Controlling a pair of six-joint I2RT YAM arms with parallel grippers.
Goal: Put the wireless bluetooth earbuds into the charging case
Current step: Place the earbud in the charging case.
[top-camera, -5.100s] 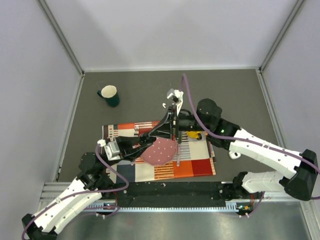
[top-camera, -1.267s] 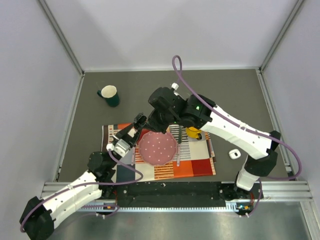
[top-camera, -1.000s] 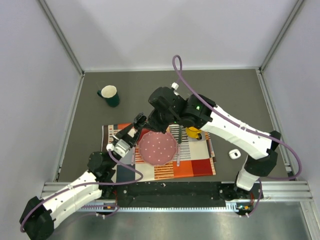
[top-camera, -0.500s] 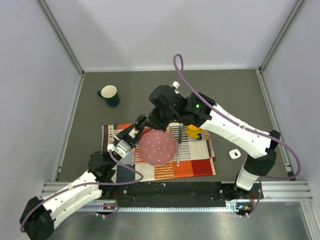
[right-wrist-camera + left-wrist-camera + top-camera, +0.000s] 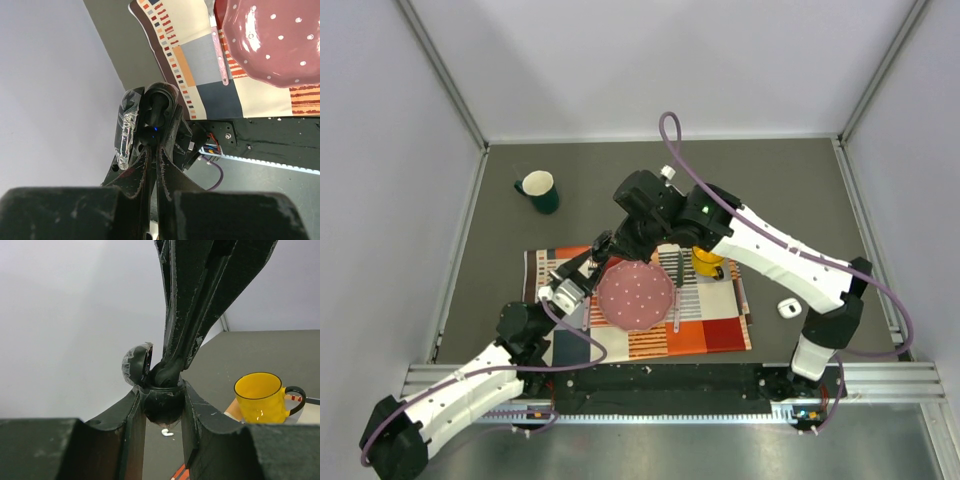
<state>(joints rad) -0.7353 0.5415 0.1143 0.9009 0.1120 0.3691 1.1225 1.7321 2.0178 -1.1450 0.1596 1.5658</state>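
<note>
1. The left gripper point(image 5: 162, 401) had its two fingers point(image 5: 201, 416) clamped on either side of the charging case, a black oval plastic shell point(image 5: 161, 416). The shell's round hinged lid point(image 5: 136, 364) stood open to one side.
2. The right gripper point(image 5: 156, 145) reached in from the opposite side, its fingers point(image 5: 171, 162) drawn to a thin slit. Their tips sat in the shell's mouth beside a small blue light point(image 5: 155, 129). Whether anything was pinched between them could not be told.
3. A small white rounded-square plastic box lay on the dark grey table point(image 5: 790, 190). It was well apart to the right, off the patchwork cloth point(image 5: 712, 330), and neither arm touched it.
4. One earbud point(image 5: 166, 432), a tiny white comma-shaped plastic piece, lay on the table below the held shell. The second was not visible.
5. With both arms busy on the black shell, the white box and the loose earbud went unattended, and the task looked under way.
6. The right fingertips seemed wedged in the shell. A careless pull could drag it from the left grip, strain the lid hinge, or drop it near the earbud, the pink dotted plate point(image 5: 635, 297) or the yellow mug point(image 5: 257, 399).
7. The tiny earbud on the flat table would probably be easy to flick away during a pinch.
8. No brand, label or writing could be read. The dark mark on the white box was too small to make out.
</note>
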